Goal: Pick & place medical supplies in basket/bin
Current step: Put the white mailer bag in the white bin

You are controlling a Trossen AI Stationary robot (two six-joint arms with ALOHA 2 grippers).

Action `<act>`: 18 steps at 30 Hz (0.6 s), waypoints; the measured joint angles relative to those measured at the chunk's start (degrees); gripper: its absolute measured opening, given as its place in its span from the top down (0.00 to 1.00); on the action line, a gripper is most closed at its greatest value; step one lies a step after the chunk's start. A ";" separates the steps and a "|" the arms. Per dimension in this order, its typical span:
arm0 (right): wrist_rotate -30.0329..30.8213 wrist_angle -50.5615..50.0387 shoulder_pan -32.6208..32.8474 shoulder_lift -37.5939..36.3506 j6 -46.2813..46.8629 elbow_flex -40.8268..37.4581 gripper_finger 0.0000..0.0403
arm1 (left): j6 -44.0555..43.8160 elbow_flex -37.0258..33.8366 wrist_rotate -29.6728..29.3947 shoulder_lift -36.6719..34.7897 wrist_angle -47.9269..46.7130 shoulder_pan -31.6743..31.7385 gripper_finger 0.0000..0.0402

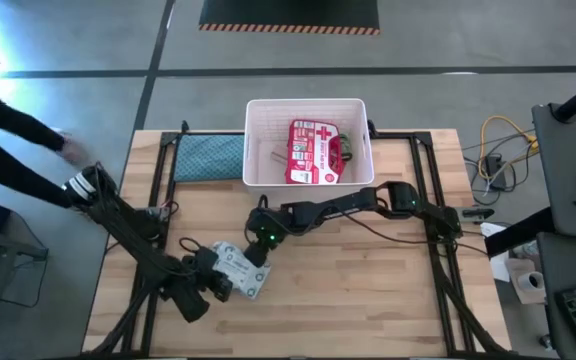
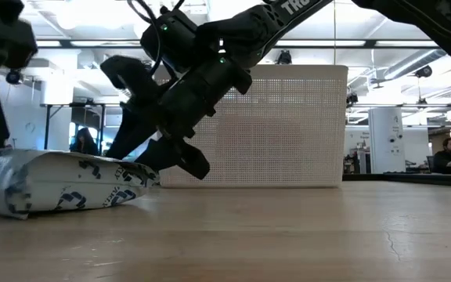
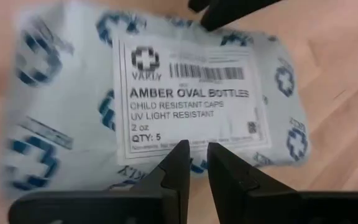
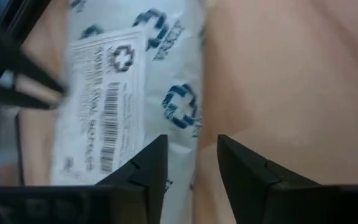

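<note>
Now both arms meet at the grey-white pack (image 1: 240,272) on the near-left tabletop (image 1: 368,300). Right end effector (image 1: 259,252) part-open over its edge; left end effector (image 1: 230,283) nearly closed, holding the pack. Next: grip, carry to the far basket (image 1: 258,112).

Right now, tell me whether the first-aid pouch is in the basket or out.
In. The high view shows the red-and-white first-aid pouch lying inside the white basket, within its walls.

Bottles pack (image 2: 57,188) cut off, low view
</note>
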 joint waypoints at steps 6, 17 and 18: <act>-7.55 -0.60 -0.58 0.00 -3.36 0.00 0.60 | -0.02 -8.41 -1.07 0.87 19.50 -0.07 0.91; -14.17 -0.21 -0.99 0.20 -4.11 0.00 0.42 | -0.02 -10.05 0.06 1.18 20.99 -2.62 0.91; -14.94 0.10 -0.87 0.50 -4.11 0.00 0.41 | -0.02 -10.05 0.09 1.21 20.78 -2.63 0.91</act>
